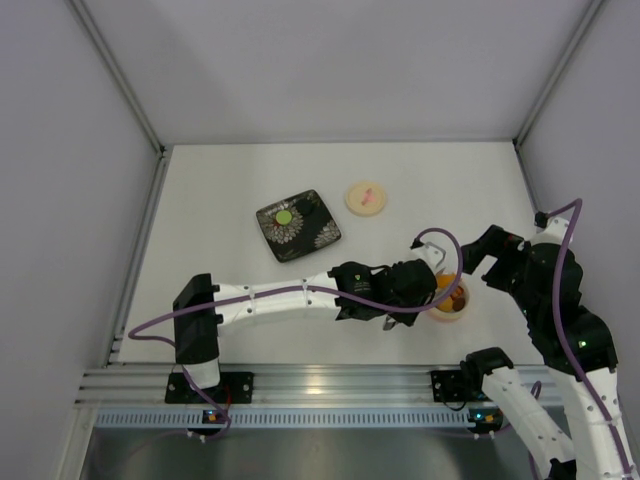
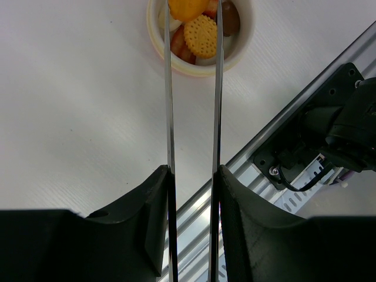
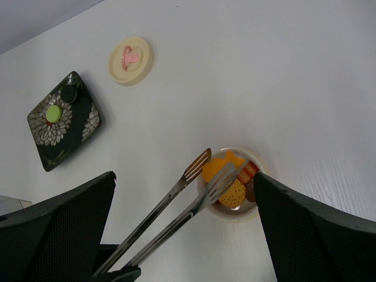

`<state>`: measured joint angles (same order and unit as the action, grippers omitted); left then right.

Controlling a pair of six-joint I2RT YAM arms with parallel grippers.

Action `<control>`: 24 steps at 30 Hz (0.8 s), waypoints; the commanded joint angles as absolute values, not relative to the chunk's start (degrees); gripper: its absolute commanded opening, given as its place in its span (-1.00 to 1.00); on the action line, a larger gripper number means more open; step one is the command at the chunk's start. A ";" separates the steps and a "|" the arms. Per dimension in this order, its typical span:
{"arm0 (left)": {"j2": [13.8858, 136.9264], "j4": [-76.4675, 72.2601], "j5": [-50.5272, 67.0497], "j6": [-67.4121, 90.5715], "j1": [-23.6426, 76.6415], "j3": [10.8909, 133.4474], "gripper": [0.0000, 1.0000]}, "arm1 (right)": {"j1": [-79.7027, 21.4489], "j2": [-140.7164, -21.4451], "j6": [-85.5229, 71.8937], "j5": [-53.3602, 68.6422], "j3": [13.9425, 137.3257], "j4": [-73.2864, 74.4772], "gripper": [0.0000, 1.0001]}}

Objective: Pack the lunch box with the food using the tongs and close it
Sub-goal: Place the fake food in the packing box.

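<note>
— Where are the tongs?
— The left hand [image 2: 192, 179] is clenched on the tongs [image 2: 169, 117], one finger pressing each arm from outside, with a gap left between the arms. The tips reach over the lunch box [image 2: 200, 69].
— And the lunch box itself?
— It stands uncovered on the worktop [image 1: 220, 180], at the near right, just beside the left hand. Inside lie a round scalloped biscuit [image 2: 200, 36], a brown piece [image 2: 230, 17] and a reddish piece [image 2: 178, 42]. An orange piece [image 2: 187, 7] sits between the tong tips. Whether it is pinched or merely lying there cannot be told.
— The lid?
— The lid [image 3: 130, 60] lies flat with its pink mark up, well apart from the box. It is near the dark patterned plate [image 3: 73, 132], which carries a green piece [image 3: 54, 113].
— The right hand?
— The right hand [image 3: 185, 176] hovers above the box, fingers spread wide, grasping nothing.
</note>
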<state>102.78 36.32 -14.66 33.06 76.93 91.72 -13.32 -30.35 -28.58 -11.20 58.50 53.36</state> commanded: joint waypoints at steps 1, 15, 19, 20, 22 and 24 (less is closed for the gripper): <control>101.87 35.42 -15.91 33.57 76.99 92.20 -0.28 | -12.48 -29.71 -28.57 -11.95 59.33 54.05 0.99; 101.87 35.60 -15.64 33.49 76.99 92.20 -0.10 | -12.48 -30.06 -28.39 -12.13 59.94 54.05 0.99; 101.78 35.68 -15.64 33.40 76.99 92.11 -0.04 | -12.48 -30.15 -28.30 -12.04 60.20 54.05 0.99; 101.69 35.68 -15.64 33.40 76.99 92.11 -0.03 | -12.48 -30.15 -28.39 -12.13 60.21 54.05 0.99; 101.78 35.60 -15.64 33.40 76.99 92.11 0.02 | -12.48 -30.32 -28.30 -12.04 60.21 54.05 0.99; 101.78 35.68 -15.47 33.31 76.99 92.11 0.02 | -12.48 -30.32 -28.21 -12.04 60.21 54.05 0.99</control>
<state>102.78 36.56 -14.66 33.10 76.93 91.70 -13.32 -30.35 -28.56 -11.20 58.50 53.36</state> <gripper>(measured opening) 0.510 0.993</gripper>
